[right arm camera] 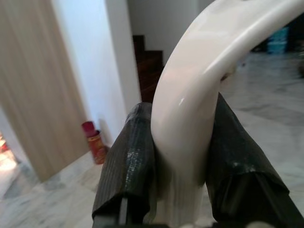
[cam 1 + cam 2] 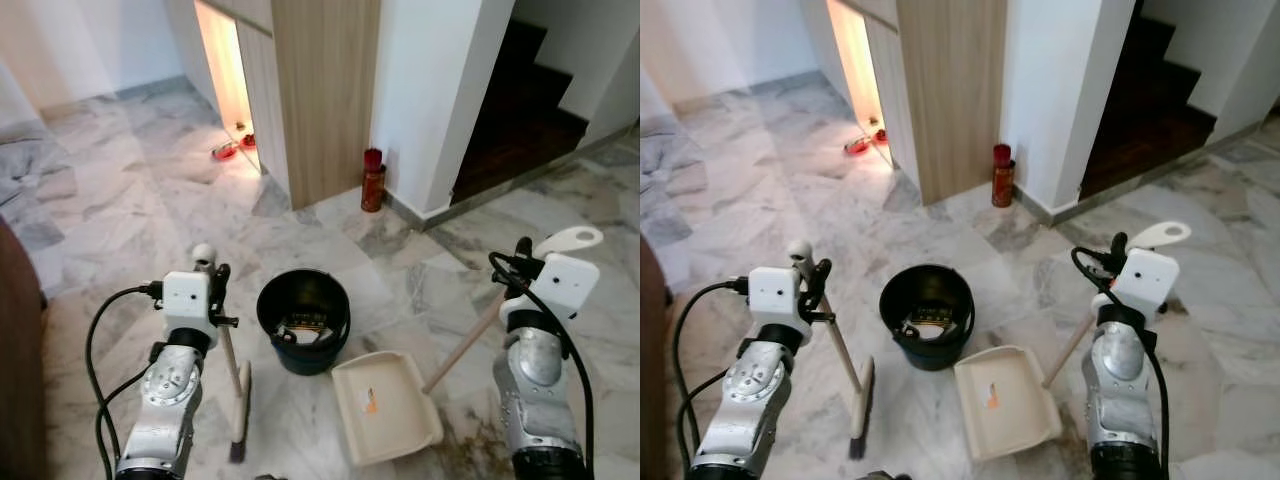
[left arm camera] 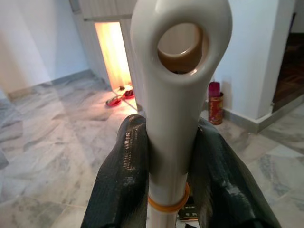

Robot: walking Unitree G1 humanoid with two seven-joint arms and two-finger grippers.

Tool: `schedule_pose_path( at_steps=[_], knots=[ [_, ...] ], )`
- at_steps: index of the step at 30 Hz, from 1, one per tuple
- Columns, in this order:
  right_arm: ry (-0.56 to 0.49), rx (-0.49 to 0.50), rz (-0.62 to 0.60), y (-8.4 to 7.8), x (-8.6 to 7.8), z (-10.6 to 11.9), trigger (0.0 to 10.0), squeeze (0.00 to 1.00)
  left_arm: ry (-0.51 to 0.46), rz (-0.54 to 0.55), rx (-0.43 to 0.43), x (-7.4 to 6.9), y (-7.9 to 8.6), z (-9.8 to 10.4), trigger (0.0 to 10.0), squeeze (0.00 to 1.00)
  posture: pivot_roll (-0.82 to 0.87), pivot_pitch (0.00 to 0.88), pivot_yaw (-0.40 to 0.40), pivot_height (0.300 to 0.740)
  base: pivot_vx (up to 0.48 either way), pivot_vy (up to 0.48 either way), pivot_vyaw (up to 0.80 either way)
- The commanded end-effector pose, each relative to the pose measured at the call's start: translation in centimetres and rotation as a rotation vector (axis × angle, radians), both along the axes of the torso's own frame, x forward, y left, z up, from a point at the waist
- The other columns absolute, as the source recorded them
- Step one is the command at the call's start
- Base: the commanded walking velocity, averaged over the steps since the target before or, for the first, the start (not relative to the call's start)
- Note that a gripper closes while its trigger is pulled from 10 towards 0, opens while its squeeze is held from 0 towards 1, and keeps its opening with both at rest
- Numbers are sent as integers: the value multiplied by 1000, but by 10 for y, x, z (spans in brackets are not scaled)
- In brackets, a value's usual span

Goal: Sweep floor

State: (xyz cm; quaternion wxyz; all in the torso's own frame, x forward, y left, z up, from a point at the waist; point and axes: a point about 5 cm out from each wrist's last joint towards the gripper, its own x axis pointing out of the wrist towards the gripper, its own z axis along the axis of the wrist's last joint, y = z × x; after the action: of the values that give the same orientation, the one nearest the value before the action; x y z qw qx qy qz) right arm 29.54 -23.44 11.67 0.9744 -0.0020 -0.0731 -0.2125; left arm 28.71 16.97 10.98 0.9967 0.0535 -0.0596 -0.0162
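Observation:
My left gripper is shut on the white top of a broom handle, just under its hanging hole. The broom stands upright, and its bristle head rests on the marble floor left of a black bucket. A cream dustpan lies flat on the floor just right of the bucket. Its long wooden handle slopes up to my right gripper, which is shut on the handle's curved white grip. Some rubbish lies inside the bucket.
A red can stands at the foot of the white wall by a wooden panel. Dark stairs rise at the back right. Red items lie by a lit opening. Brown furniture lines the left edge.

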Motion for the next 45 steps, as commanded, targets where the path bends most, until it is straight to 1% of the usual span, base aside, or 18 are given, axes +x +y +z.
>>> schedule_pose_path(
  at_steps=[1, 3, 8, 11, 19, 26, 31, 34, 37, 42, 43, 45],
  knots=[
    [-53, 0, -7, 1, 2, 10, 10000, 0, -45, 4, -1, 3, 2, 10, 10000, 0, -2, 0, 12, 740, 0, 0, 0],
    [-56, 23, -16, 0, 2, 9, 10000, 0, -47, 4, -4, 3, 1, 10, 10000, 0, -9, 0, 15, 740, 0, 0, 0],
    [-52, 27, -17, -2, 2, 10, 10000, 0, -44, -2, -9, 5, -1, 9, 10000, 0, -21, 0, 20, 740, 0, 0, 0],
    [-60, 53, -23, -2, 2, 9, 10000, 0, -44, -5, -13, 7, -3, 9, 10000, 0, -21, 0, 20, 740, 0, 0, -800],
    [-56, 56, -29, -3, 6, 8, 10000, 0, -48, -12, -16, 13, -3, 10, 10000, 0, -24, 0, 28, 740, 0, 0, -800],
    [-60, 57, -31, -3, 13, 9, 10000, 0, -43, -13, -28, 21, -2, 10, 10000, 0, -19, 0, 28, 740, 0, 0, -800],
    [-72, 61, -41, -6, 18, 13, 10000, 0, -45, -18, -36, 27, -2, 11, 10000, 0, -15, 0, 25, 740, 0, 0, -800],
    [-79, 56, -34, -7, 23, 16, 10000, 0, -59, -3, -40, 33, 0, 13, 10000, 0, -5, 0, 9, 740, 0, 0, -800],
    [-78, 54, -33, -7, 25, 16, 10000, 0, -62, 1, -40, 35, 0, 14, 10000, 0, -4, 0, 7, 740, 0, 0, -800],
    [-82, 44, -38, -13, 29, 19, 10000, 0, -69, 15, -42, 39, 2, 14, 10000, 0, 0, 0, -21, 740, 0, 0, -800],
    [-81, 38, -40, -16, 30, 20, 10000, 0, -69, 32, -38, 41, 3, 13, 10000, 0, -1, 0, -38, 740, 0, 0, -800],
    [-81, 34, -40, -18, 31, 21, 10000, 0, -72, 45, -38, 42, 5, 13, 10000, 0, 0, 0, -42, 740, 0, 0, -800]
  ],
)
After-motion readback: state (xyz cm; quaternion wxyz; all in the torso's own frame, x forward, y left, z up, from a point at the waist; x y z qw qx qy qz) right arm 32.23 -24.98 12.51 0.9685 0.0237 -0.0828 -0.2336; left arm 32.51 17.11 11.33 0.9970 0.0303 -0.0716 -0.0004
